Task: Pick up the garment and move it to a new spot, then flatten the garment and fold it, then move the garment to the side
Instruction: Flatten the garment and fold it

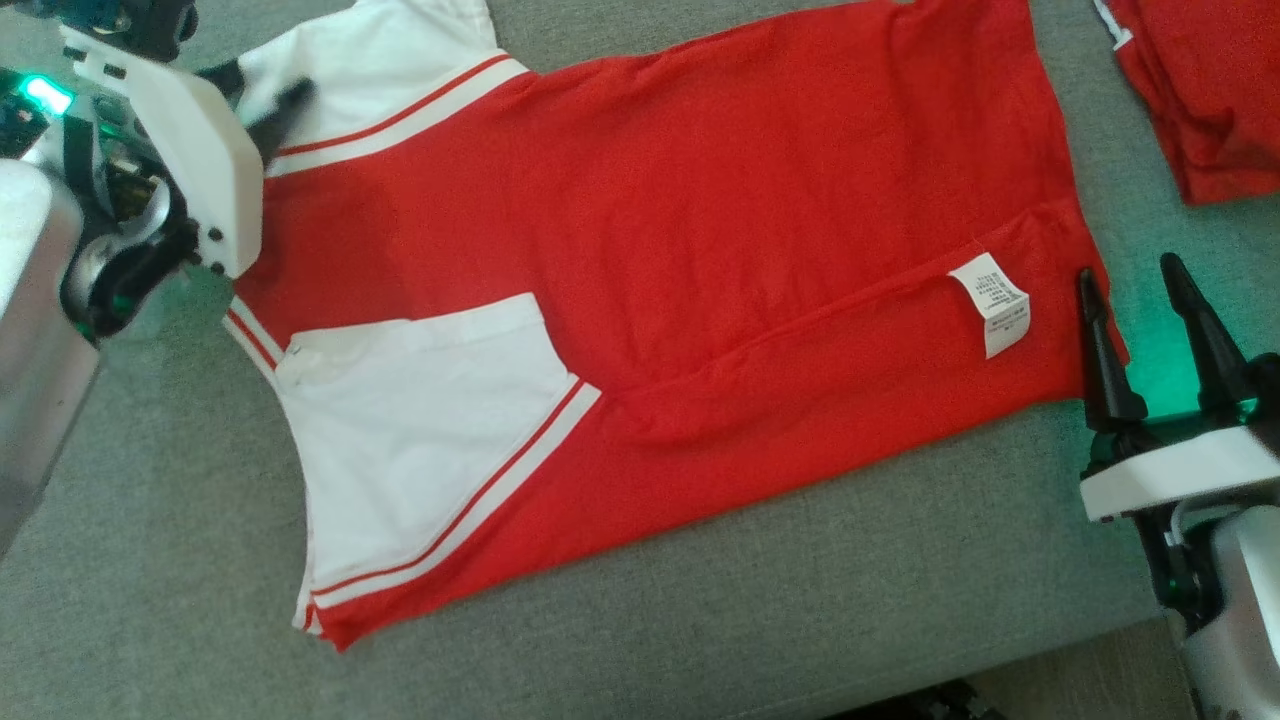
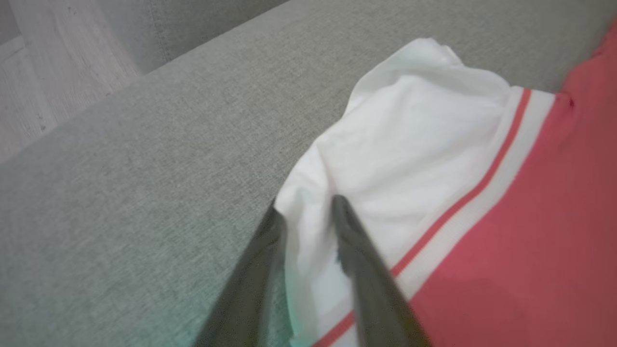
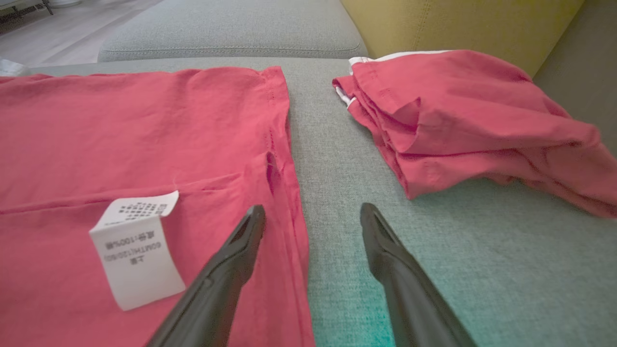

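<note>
One red short-sleeved cotton garment (image 1: 700,200) lies flat on the grey woven sofa cushion (image 1: 150,600), its length running across the head view, collar end toward the robot's left and hem toward its right. It has two white sleeves, each trimmed with one red stripe: the far sleeve (image 1: 370,60) and the near sleeve (image 1: 420,430). One white printed care label (image 1: 990,300) lies on the red fabric near the hem. A second red garment (image 1: 1200,90), bunched in loose folds, rests on the same cushion, apart from the first and beyond its hem. The left gripper (image 2: 306,206) is at the edge of the far sleeve: its two dark fingers stand apart with a narrow gap, one over the bare cushion and one over the white cloth, with the sleeve edge between them. The right gripper (image 1: 1128,270) is spread wide at the hem, one finger above the red fabric and one above the bare cushion, holding nothing.
</note>
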Controlling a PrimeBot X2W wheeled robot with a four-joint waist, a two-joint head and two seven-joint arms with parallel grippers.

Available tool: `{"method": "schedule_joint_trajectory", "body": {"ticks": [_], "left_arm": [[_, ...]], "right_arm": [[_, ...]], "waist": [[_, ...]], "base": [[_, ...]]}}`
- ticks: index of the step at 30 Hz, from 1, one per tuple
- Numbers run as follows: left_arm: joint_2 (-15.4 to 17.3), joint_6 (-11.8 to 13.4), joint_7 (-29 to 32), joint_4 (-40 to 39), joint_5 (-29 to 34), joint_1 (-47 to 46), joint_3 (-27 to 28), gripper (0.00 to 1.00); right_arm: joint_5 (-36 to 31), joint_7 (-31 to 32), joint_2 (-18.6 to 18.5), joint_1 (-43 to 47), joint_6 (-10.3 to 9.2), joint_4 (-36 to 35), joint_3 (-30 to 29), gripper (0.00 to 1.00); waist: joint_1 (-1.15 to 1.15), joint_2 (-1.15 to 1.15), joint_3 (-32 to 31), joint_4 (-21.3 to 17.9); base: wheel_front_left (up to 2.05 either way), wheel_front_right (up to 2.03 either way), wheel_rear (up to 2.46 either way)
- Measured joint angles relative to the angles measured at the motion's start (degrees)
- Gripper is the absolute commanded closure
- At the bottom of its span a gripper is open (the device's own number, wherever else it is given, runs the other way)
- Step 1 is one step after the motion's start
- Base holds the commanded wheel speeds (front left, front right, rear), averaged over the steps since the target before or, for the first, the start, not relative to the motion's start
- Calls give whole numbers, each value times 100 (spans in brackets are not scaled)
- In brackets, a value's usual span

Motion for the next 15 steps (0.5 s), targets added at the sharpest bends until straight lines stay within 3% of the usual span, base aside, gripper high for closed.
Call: {"method": "schedule_joint_trajectory", "body": {"ticks": [8, 12, 15], "left_arm": [[321, 0, -1178, -588, 368, -10, -633, 100], [397, 0, -1359, -1307, 388, 58, -868, 100], [417, 47, -1236, -1838, 3, 464, -893, 100]], "right_arm": [[40, -41, 0, -53, 0, 100, 0, 0], [49, -47, 0, -51, 0, 135, -30, 0], [87, -88, 0, -48, 0, 170, -58, 0]], "waist": [[0, 0, -55, 79], [0, 0, -91, 153], [0, 0, -120, 199]], "base": [[0, 0, 0], [0, 0, 0], [0, 0, 0]]}}
